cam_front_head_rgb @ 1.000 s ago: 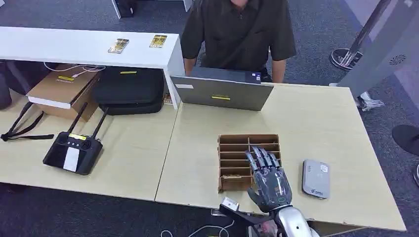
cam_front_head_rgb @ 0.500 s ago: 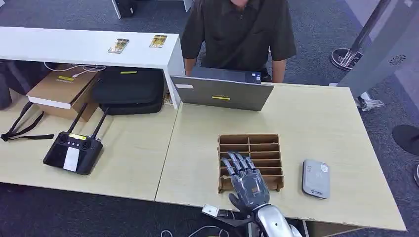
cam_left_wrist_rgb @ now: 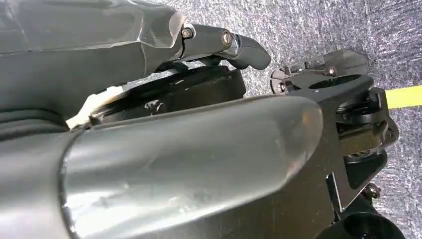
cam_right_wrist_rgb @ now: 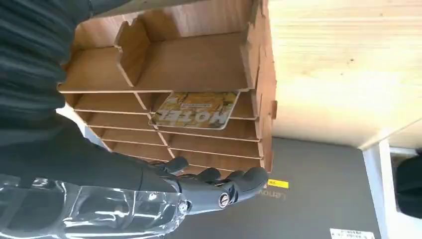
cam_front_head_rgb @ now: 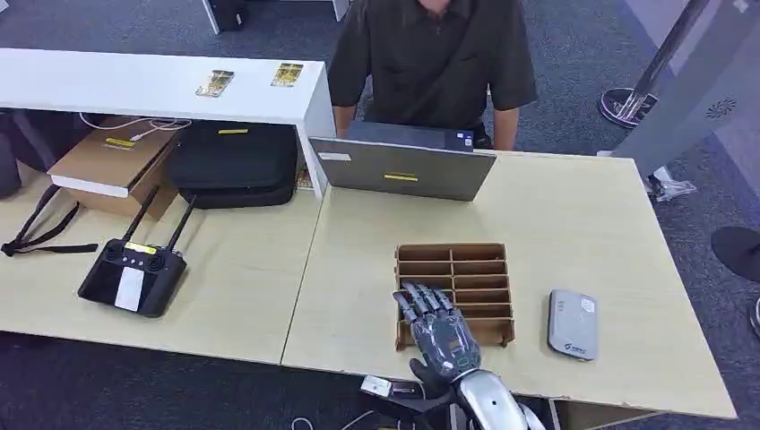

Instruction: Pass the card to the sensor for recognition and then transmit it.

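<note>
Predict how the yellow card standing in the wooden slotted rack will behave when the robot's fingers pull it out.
The card looks thin and flat, so probably stiff but light. Its printed face seems glossy, perhaps slippery. It leans in a narrow slot of the rack, so it may tip or catch.

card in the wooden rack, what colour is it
Yellow with white printed lettering, the card sits in a slot of the wooden rack; clearest in the right wrist view.

A pale wooden table [cam_front_head_rgb: 574, 224] carries a brown slotted card rack [cam_front_head_rgb: 466, 269] near its front edge, with a grey card sensor [cam_front_head_rgb: 573, 324] just to its right. A grey laptop [cam_front_head_rgb: 401, 167] stands at the far edge. On the left table section [cam_front_head_rgb: 242, 287] lie a black remote controller [cam_front_head_rgb: 132, 274], a black case [cam_front_head_rgb: 235, 164] and a cardboard box [cam_front_head_rgb: 115, 167].
</note>
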Available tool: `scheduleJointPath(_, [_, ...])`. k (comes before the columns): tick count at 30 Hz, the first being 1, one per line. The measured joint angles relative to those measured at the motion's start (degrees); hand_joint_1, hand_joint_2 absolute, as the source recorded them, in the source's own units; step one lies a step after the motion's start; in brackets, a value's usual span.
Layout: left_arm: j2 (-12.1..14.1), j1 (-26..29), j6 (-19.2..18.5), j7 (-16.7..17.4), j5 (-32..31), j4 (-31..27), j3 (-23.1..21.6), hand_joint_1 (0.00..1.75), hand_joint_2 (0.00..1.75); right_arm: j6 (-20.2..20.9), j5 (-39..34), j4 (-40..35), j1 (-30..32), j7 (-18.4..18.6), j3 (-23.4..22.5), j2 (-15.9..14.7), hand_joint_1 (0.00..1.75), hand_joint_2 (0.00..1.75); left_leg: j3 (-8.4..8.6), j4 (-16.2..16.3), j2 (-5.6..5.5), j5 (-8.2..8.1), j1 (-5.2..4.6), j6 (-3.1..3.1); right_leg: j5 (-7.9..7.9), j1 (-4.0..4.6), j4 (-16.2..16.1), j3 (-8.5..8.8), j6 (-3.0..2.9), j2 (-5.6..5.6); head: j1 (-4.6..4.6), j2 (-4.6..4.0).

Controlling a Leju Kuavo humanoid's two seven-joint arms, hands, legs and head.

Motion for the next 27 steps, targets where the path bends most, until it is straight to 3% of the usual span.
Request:
scheduleJointPath(14, [0.09, -0.46, -0.28, 0.35, -0.20, 0.00, 0.00, 0.00, 0.00, -1.09, -1.81, 1.51, -2.31, 0.54, 0.00, -3.23, 0.00, 1.75, 0.01, 0.01, 0.00, 0.00, 0.00, 0.00, 0.00, 0.00, 0.00, 0.00, 0.00, 0.00, 0.00, 0.00])
scheduleJointPath(27, [0.17, -0.62, -0.28, 0.26, 0.39, 0.00, 0.02, 0.00, 0.00, -2.75, 1.42, -0.46, -2.52, 2.40, -0.15, -5.03, 0.00, 1.75, 0.00, 0.01, 0.00, 0.00, 0.00, 0.00, 0.00, -0.01, 0.00, 0.00, 0.00, 0.00, 0.00, 0.00])
